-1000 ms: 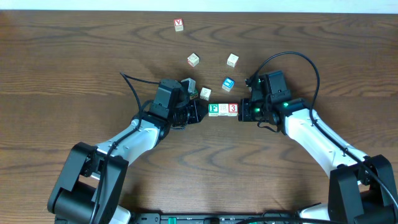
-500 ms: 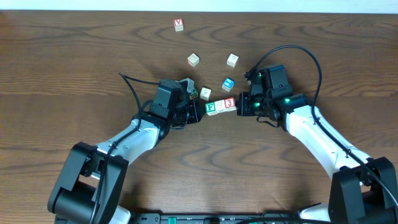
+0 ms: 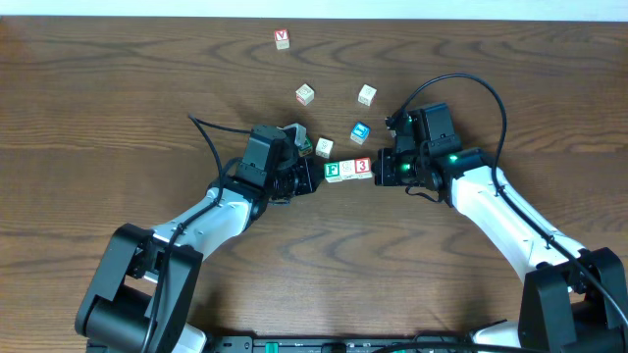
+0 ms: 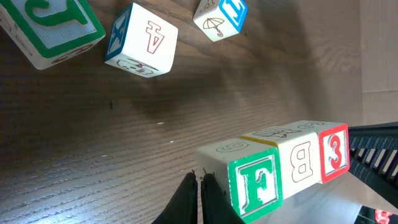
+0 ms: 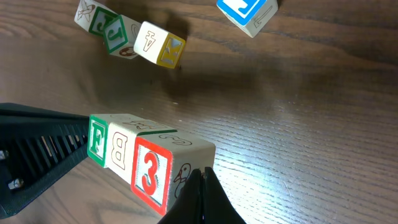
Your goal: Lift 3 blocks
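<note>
1. Three blocks (image 3: 348, 169) stand pressed face to face in one short row between the two arms, near the middle of the table (image 3: 118, 98)
2. Reading from the robot's left, you have the green F block (image 3: 334, 172), the pale B block (image 3: 348, 170) and the red 3 block (image 3: 364, 167)
3. Your left gripper (image 3: 315, 176) is clenched, its fingers together with nothing between them. In the left wrist view its tip sits against the outer side of the green F block
4. Your right gripper (image 3: 380, 169) is clenched the same way. In the right wrist view its tip meets the outer side of the red 3 block, so the row is squeezed from both ends
5. The row appears to hang clear of the table. Both wrist views show a soft shadow on the wood set apart from it, and from overhead the red end lies slightly farther from the robot than the green end
6. Loose on the table behind the row you see a blue block (image 3: 360, 130), a pale block (image 3: 324, 147) near the left gripper, and a green J block (image 4: 50, 31) beside that
7. Farther back lie two more pale blocks (image 3: 305, 94) (image 3: 367, 94), well apart from each other, and a red V block (image 3: 283, 38) near the far edge
</note>
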`<state>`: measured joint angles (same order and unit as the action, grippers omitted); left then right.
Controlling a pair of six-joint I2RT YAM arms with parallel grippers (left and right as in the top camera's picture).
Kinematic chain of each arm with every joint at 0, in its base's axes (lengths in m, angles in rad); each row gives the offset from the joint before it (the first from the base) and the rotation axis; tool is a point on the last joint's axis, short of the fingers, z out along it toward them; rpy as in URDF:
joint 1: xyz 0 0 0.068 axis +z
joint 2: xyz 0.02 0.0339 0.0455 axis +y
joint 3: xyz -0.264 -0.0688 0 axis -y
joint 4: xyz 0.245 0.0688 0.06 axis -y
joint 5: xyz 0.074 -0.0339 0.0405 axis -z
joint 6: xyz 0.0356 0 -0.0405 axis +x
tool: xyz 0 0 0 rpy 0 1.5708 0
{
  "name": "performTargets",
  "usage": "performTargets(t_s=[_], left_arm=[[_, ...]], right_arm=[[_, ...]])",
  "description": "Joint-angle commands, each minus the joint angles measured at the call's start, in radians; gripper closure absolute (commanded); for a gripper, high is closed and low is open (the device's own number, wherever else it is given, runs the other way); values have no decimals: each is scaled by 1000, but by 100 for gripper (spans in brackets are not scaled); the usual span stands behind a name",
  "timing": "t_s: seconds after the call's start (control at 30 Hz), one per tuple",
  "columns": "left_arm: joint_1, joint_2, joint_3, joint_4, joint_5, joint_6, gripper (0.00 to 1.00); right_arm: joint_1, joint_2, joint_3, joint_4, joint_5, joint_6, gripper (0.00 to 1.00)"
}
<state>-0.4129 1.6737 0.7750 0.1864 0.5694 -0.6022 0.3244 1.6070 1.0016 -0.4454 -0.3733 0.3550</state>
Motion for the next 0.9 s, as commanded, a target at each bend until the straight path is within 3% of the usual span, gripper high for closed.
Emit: performTargets(t_s=[0.0,0.87], left_arm=[[-45,-44,76,36,179,1,93],[-45,-69,80,32,179,1,93]], right_arm=[[57,-6,21,6,-252,-12,99],[57,-24,27,6,-246,-12,99]])
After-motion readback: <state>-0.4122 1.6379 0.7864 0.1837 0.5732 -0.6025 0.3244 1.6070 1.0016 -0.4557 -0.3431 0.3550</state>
